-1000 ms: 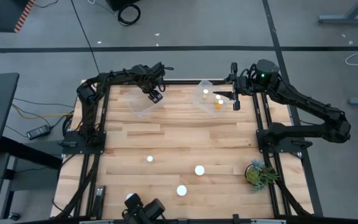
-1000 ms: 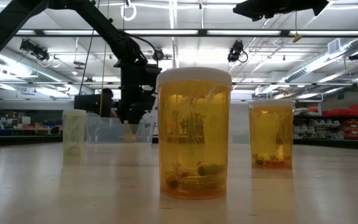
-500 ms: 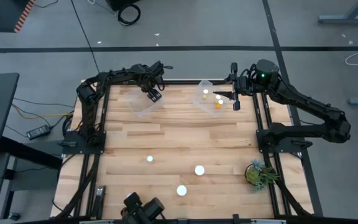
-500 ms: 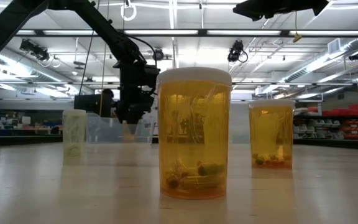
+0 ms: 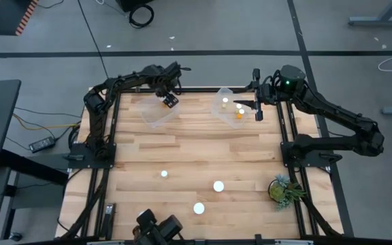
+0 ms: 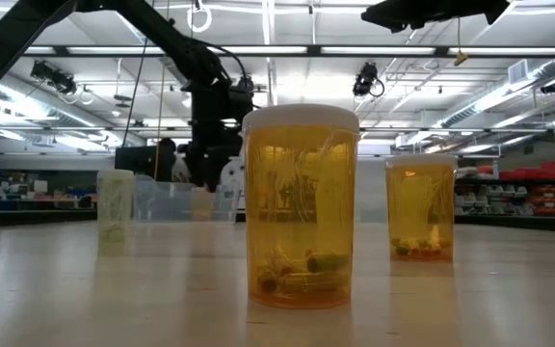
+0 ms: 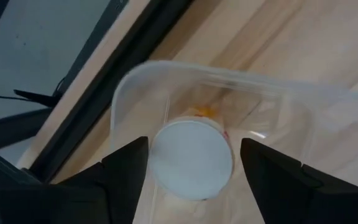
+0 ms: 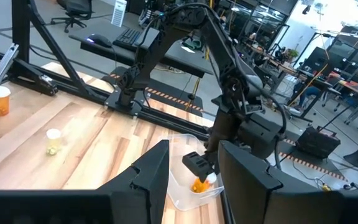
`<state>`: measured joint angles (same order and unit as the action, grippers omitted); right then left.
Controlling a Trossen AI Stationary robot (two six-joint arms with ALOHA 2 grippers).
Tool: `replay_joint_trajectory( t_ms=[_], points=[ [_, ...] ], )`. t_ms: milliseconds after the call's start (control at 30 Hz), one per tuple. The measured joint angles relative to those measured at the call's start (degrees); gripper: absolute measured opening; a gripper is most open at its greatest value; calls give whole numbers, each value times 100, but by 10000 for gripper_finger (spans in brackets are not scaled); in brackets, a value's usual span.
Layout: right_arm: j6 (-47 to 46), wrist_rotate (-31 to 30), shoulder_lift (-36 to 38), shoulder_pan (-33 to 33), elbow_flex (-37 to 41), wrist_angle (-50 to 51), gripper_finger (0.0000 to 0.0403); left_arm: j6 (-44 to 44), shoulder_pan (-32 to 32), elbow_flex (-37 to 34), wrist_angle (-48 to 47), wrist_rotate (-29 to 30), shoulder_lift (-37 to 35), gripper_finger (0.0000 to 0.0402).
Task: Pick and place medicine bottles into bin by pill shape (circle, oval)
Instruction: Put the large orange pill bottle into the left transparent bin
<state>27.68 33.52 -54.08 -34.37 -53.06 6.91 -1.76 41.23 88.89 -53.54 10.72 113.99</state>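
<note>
Left hand (image 7: 190,163) spread, released; white-capped bottle (image 7: 191,158) sits in clear bin (image 7: 229,84) directly below. Lift straight up, clear the rim.

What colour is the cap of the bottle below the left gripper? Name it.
White, clearest in the left wrist view: cap.

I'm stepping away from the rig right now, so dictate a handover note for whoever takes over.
Left end effector: above the left bin, with a white-capped bottle right under it; released.
Right end effector: open, empty, waiting beside the right bin.
Done: three sorted bottles are in the right bin.
Left: four table bottles to sort.
</note>
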Motion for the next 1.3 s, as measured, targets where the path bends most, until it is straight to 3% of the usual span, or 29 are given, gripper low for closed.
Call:
replay_joint_trajectory(
  t_ms=[333,600,867,1300],
  points=[
    [46,0,1,1,-2,31,147,7,-32,638,-742,0,0,299],
    [46,0,0,0,-2,29,147,121,-427,1384,-1826,-294,-9,291],
    [103,0,0,0,-2,73,147,446,-1711,1382,-2276,-455,-79,272],
    [102,0,1,0,-2,70,147,1989,-3909,1382,-2437,-447,-170,232]
  ],
)
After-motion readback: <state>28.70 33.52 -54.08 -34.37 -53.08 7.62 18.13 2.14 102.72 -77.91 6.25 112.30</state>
